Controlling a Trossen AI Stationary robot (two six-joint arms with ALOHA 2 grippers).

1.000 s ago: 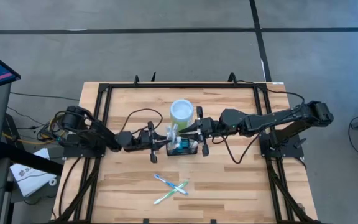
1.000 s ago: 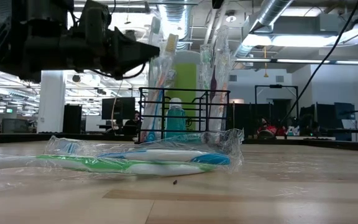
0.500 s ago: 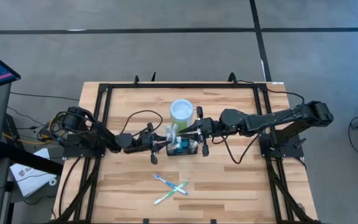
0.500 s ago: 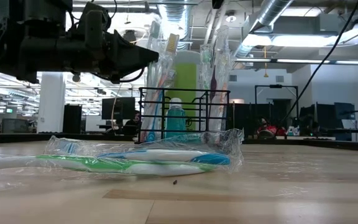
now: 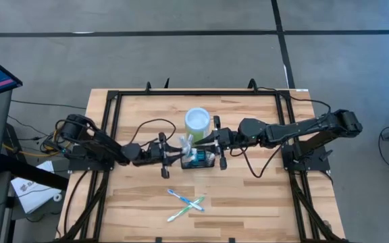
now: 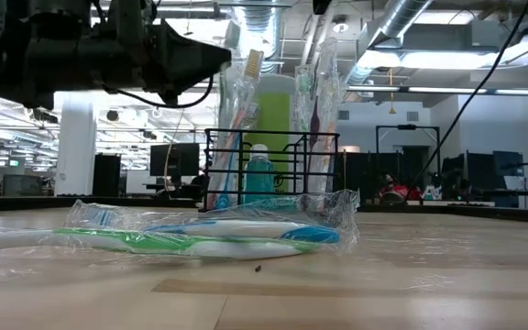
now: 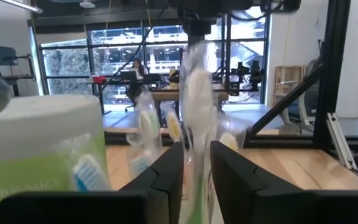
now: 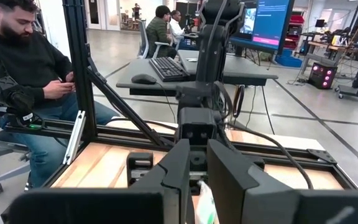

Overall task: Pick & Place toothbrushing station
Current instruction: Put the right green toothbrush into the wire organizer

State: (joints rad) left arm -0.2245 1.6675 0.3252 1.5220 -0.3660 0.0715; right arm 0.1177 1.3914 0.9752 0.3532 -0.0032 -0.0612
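Note:
The black wire-mesh caddy stands on its base mid-table, with several wrapped toothbrushes and a teal bottle upright in it. It also shows in the low view. The lime-green cup stands just beyond it. My left gripper is at the caddy's left end, level, part open around a wrapped toothbrush. My right gripper is over the caddy's right end, its fingers nearly together, with a bit of wrapped toothbrush showing between them. My left gripper has the upper part of an upright wrapped toothbrush loosely between its two parted fingers. The fingers come level from the table's left and lie across it. Its lower end stands in the caddy. My right gripper is shut on a wrapped toothbrush's top, coming level from the table's right. Its own fingers hide most of the contact.
Two or three wrapped toothbrushes lie crossed on the wood near the front edge, and fill the low view's foreground. A black frame runs round the tabletop. A seated person shows beyond the table's left side.
My left gripper has gone up a little beside the caddy, staying level. The caddy and the toothbrushes standing in it keep their places.

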